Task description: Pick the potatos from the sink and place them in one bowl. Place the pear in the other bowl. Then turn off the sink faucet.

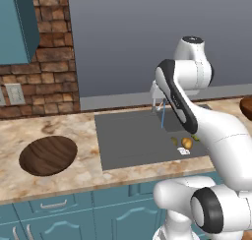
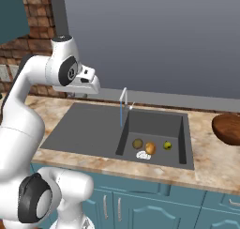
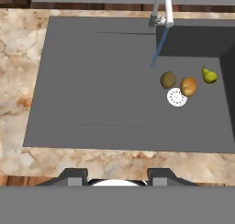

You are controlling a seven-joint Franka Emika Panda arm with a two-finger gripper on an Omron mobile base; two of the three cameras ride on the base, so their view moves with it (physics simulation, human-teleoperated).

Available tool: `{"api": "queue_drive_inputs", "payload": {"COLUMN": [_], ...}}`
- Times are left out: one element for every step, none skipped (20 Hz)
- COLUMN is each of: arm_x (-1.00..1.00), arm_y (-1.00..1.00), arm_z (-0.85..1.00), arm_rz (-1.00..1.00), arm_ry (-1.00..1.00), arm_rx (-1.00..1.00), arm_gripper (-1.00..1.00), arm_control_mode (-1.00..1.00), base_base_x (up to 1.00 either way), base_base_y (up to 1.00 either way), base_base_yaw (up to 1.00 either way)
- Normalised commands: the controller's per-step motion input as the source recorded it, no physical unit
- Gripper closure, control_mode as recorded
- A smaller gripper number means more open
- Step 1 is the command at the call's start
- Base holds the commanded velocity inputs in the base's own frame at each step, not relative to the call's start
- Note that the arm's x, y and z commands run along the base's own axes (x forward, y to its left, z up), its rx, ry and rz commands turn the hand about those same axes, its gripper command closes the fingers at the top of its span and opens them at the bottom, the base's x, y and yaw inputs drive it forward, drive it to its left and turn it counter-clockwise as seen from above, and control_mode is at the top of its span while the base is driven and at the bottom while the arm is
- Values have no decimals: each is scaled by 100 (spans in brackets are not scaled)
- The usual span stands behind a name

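Countertop (image 1: 59, 131) of mottled beige and tan stone runs along a red brick wall, above teal cabinet doors. Set into it is the large dark grey rectangular sink (image 2: 79, 129), with a flat panel on one side and a deeper well on the other. The white arm with dark joints (image 2: 28, 96) reaches up and over the flat panel. On the counter well to the left of the sink, in the left base view, lies the wide shallow bowl of dark brown wood grain (image 1: 48, 155). At the far right edge of the counter sits the round reddish-brown wooden bowl (image 2: 227, 128), partly cut off by the frame. The slim pale silver-grey arched faucet (image 2: 124, 97) stands at the back rim of the sink, and a thin blue stream of water (image 2: 121, 115) falls from its spout onto the flat panel. On the floor of the well three small things lie in a row, near each other: the dull olive-green potato (image 3: 168, 79), the golden-orange potato (image 3: 188, 86) beside it, and the small yellow-green pear (image 3: 209, 75) further along towards the well's wall. A white round drain strainer (image 3: 176, 97) lies just in front of the two potatoes. The gripper (image 3: 117, 176) hangs high above the near rim of the sink, its two dark fingertips (image 3: 73, 176) standing apart with nothing between them
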Motion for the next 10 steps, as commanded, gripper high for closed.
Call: {"api": "queue_drive_inputs", "payload": {"arm_x": [-2, -9, -19, -18, -26, -31, -31, -31, -27, -29], "arm_y": [0, 0, -7, -8, -21, -16, -16, -14, -10, -14], "arm_z": [0, 0, -2, 0, 0, -4, -6, -6, -6, -4], "arm_rz": [0, 0, 0, 0, 0, 0, 0, 0, 0, 0], "arm_ry": [0, 0, 0, 0, 0, 0, 0, 0, 0, 0], "arm_rx": [0, 0, 0, 0, 0, 0, 0, 0, 0, 0], "arm_gripper": [-100, -100, -100, -100, -100, -100, -100, -100, -100, -100], "arm_control_mode": [-100, -100, -100, -100, -100, -100, -100, -100, -100, -100], "base_base_x": [0, 0, 0, 0, 0, 0, 0, 0, 0, 0], "base_base_y": [0, 0, 0, 0, 0, 0, 0, 0, 0, 0], "base_base_yaw": [0, 0, 0, 0, 0, 0, 0, 0, 0, 0]}}
